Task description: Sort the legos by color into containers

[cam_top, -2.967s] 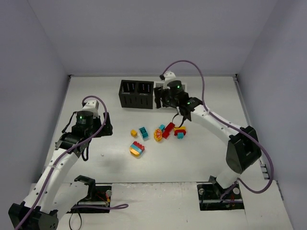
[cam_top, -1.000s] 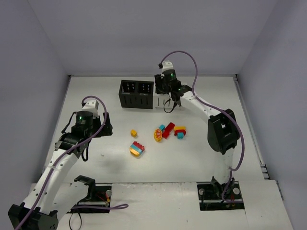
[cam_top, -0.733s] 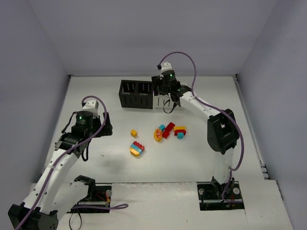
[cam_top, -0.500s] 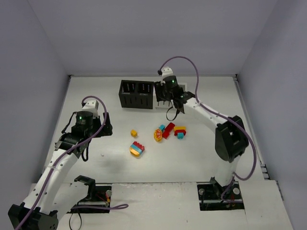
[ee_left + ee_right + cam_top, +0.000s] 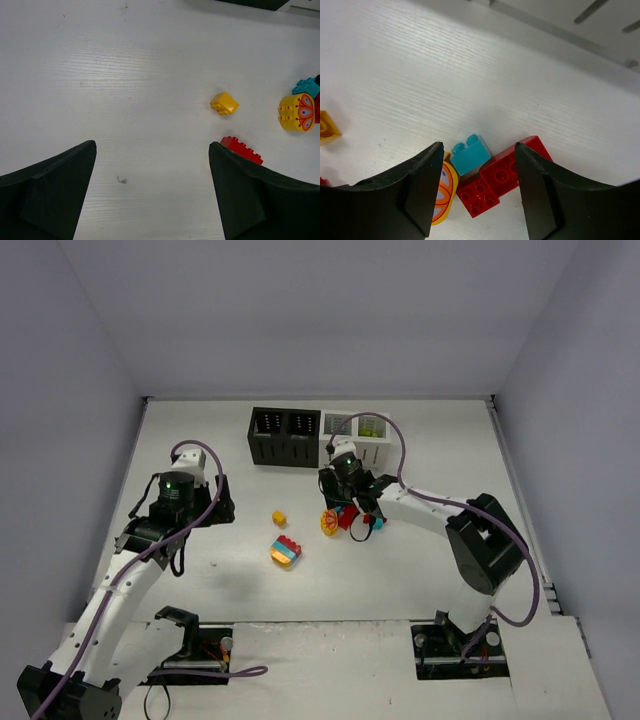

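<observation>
Top external view: four containers (image 5: 300, 452) in a row at far side of table (image 5: 420, 560), black pair (image 5: 285, 437) on L, white pair (image 5: 357, 430) on R. Yellow-green bit (image 5: 371, 426) showing in rightmost white bin; black bins too dark to tell contents. Loose legos nr table centre: small yellow brick (image 5: 279, 518), red/yellow/teal clump (image 5: 285, 551) just below it, more under R arm. Right gripper (image 5: 477, 147) low over those, fingers apart, straddling teal brick (image 5: 470, 154), w/ red bricks (image 5: 502, 176) and round yellow printed brick (image 5: 444, 192) touching it; finger contact can't tell. Left gripper (image 5: 152, 146) spread wide, holding nothing, above bare table, small yellow brick ahead of it
</observation>
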You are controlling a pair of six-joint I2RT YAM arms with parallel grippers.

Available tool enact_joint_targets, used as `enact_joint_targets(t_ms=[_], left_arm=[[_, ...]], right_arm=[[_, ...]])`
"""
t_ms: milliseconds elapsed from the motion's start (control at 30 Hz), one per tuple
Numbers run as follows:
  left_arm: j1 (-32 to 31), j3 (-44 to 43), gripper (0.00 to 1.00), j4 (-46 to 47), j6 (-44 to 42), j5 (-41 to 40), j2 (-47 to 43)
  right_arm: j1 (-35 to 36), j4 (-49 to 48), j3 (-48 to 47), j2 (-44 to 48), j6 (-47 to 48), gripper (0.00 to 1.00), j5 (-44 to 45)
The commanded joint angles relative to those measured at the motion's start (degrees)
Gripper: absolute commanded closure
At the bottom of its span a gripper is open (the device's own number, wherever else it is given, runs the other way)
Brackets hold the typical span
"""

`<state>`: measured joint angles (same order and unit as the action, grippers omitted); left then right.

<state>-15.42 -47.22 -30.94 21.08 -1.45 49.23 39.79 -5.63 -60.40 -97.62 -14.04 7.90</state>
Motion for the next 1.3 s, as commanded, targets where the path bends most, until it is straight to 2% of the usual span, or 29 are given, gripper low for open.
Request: enact_joint_targets(t_ms=[0,333,633,733,767,867,1100,1267], left_arm=[[-0.4,-1.1,0.13,2.8,-0.8,0.5,0.3],[-0.3,-1.1,0.13,2.9,-0.8,0.6,0.2],[-0.4,-1.0,0.13,3.0,-0.8,0.6,0.2],[-0.4,-1.1,0.13,3.1,-0.8,0.7,0.4],[-0.4,-1.1,0.13,3.1,-0.8,0.7,0.5],[-0.3,-1.1,0.13,3.0,-0.8,0.8,0.5],[-0.3,-1.0,0.13,3.1,-0.8,0.8,0.5],[-0.4,-1.1,0.13,3.0,-0.8,0.8,0.3]], right_arm=[[-0.2,-3.5,-0.1,-0.3,-2.8,0.45,2.5],[0.2,-4.4,0.6,-5.2,-2.4,0.47,0.1],[0.5,-4.4,3.1,-5.1,-3.1,0.58,-0.5],[0.5,-4.4,3.3,-4.5,-3.1,0.72,-0.9],[0.5,-4.4,3.2,-4.2,-2.8,0.85,-0.9],[0.6,-4.3,1.0,-2.1,-1.8,1.0,0.2],[-1.3,-4.0,-11.1,3.1,3.6,1.0,3.4],[-5.4,-4.0,-21.7,-0.4,6.7,0.97,2.2]])
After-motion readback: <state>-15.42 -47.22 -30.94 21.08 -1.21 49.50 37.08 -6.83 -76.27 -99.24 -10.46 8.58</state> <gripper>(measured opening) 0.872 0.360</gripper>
